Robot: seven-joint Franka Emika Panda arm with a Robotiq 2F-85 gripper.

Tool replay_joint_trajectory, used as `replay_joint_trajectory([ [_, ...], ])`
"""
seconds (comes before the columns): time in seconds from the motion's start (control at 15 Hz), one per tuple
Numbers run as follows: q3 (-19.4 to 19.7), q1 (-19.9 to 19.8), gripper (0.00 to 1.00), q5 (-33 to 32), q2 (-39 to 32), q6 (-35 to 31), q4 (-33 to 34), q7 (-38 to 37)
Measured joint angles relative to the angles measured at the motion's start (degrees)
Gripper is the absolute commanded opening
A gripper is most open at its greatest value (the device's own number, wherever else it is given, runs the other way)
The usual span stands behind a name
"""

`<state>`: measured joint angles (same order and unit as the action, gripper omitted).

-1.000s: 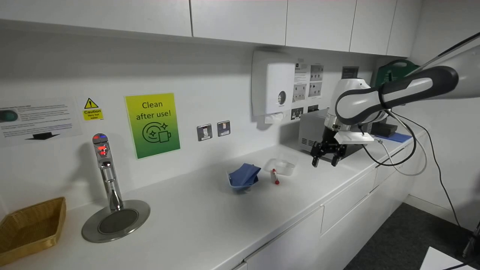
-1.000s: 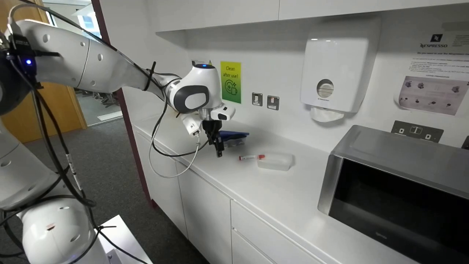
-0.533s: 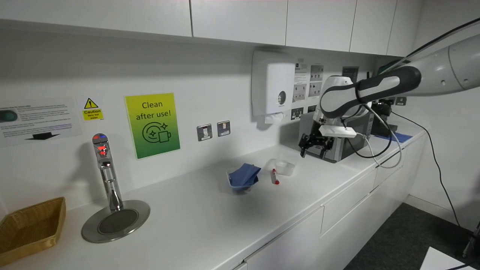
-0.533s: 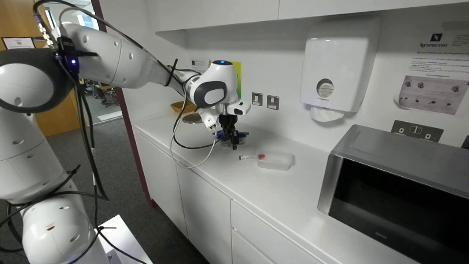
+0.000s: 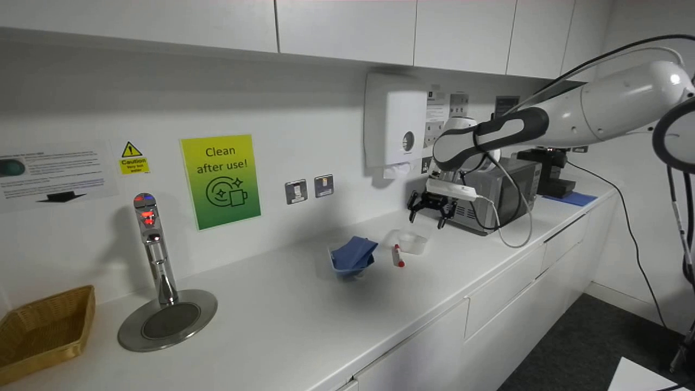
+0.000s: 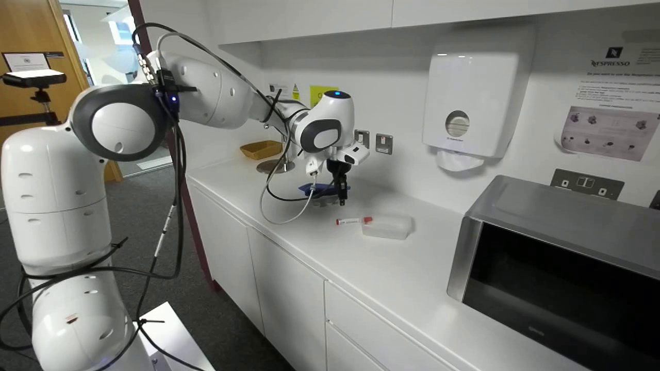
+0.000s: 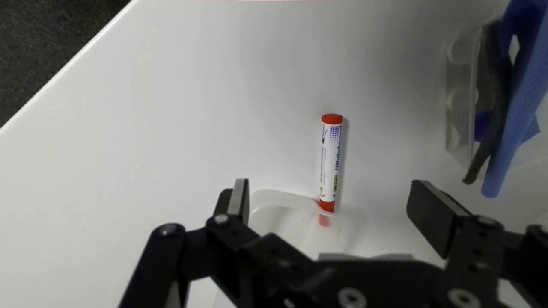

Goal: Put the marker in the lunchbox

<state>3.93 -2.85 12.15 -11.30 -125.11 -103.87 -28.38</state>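
The marker (image 5: pixel 399 255) lies on the counter, white with red ends. It also shows in an exterior view (image 6: pixel 350 221) and in the wrist view (image 7: pixel 330 162), where one red end is seen through the rim of a clear tub (image 7: pixel 274 197). The lunchbox (image 5: pixel 354 256) is a small see-through box with folded blue material sticking up from it. It shows at the right edge of the wrist view (image 7: pixel 460 98) and, partly hidden by the gripper, in an exterior view (image 6: pixel 326 202). My gripper (image 5: pixel 427 220) is open and empty, above the counter. In the wrist view its fingers stand wide apart on either side of the marker.
The clear tub (image 5: pixel 414 243) touches or overlaps the marker's end. A microwave (image 6: pixel 515 206) stands along the counter. A towel dispenser (image 6: pixel 477 93) hangs on the wall. A tap (image 5: pixel 157 255) and a woven basket (image 5: pixel 49 331) are at the far end. The counter's front edge drops to the floor.
The open gripper has moved across the counter, leftward in one exterior view and rightward in the opposite one. The marker, lunchbox and clear tub have not moved.
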Motion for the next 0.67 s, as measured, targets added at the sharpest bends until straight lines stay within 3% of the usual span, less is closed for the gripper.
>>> replay_joint_trajectory([
  [0.33,0.31,0.55,1.0,-1.15,-3.99,0.0,4.0,-8.46],
  [0.67,0.87,1.81,1.0,-7.86,-6.04,0.15,5.92,-14.08],
])
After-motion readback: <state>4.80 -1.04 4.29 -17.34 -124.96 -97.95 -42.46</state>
